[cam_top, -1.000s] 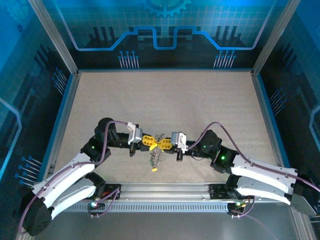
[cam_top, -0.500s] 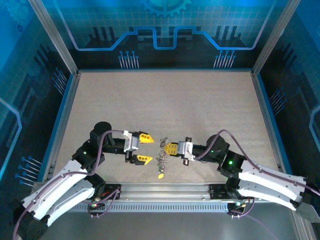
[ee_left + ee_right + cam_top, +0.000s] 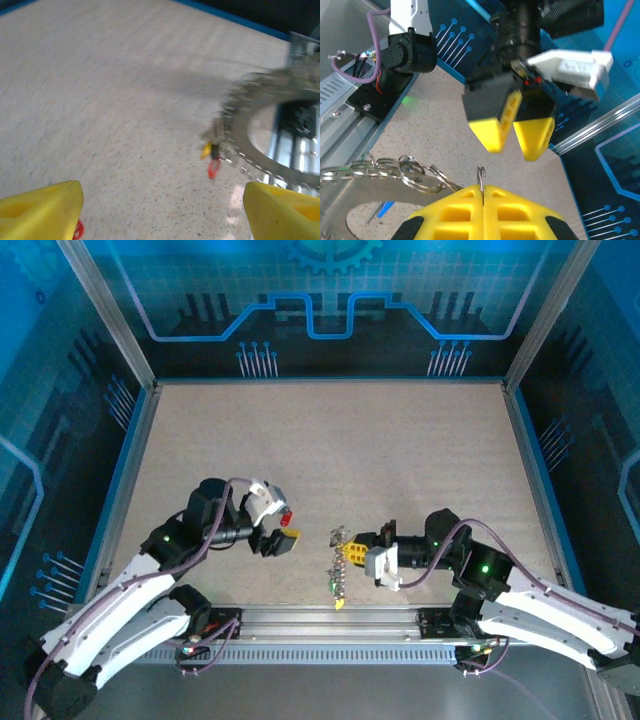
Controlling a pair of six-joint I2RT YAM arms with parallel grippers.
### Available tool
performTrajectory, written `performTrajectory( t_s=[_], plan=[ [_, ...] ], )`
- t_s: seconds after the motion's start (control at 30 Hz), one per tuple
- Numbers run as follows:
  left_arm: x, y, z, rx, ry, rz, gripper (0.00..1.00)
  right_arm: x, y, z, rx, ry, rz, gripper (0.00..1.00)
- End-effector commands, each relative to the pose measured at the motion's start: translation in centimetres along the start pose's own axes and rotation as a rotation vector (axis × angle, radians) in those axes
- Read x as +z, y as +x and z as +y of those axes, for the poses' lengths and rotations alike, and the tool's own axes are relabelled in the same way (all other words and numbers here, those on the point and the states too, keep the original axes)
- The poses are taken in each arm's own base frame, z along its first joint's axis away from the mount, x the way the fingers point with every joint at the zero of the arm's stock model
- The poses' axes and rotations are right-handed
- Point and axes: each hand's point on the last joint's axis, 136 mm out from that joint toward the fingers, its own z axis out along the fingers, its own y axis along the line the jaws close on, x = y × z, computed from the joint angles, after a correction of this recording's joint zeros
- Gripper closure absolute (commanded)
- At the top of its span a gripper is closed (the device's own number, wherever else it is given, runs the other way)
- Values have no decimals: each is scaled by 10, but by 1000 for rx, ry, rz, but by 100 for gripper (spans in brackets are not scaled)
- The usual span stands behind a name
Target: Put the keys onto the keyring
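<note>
One thin loop of the keyring is all the right gripper has its jaws clamped on, so it could slip out; left gripper jaws are wide apart.

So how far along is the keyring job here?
Done: at least yellow and red keys hang from the keyring. In hand: the right gripper is shut on the keyring's wire loop; the left gripper is open, nothing between its fingers. Left: whether loose keys remain, I cannot tell.
</note>
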Motion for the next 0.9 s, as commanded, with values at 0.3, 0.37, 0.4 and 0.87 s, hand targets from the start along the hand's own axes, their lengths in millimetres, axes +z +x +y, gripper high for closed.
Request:
performTrajectory(
  t_s=[0.3, 0.37, 0.4, 0.87],
  plan=[
    [26, 45, 74, -713, -316, 251, 27, -18, -14, -15, -168, -26, 90, 100],
    [31, 48, 76, -715, -314, 279, 29, -19, -6, -14, -166, -47, 153, 100],
    [33, 47, 77, -708, -313, 280, 29, -20, 0, -13, -160, -62, 192, 100],
    [66, 81, 106, -800, -428, 479, 47, -33, 68, -25, -180, -121, 671, 100]
  ],
)
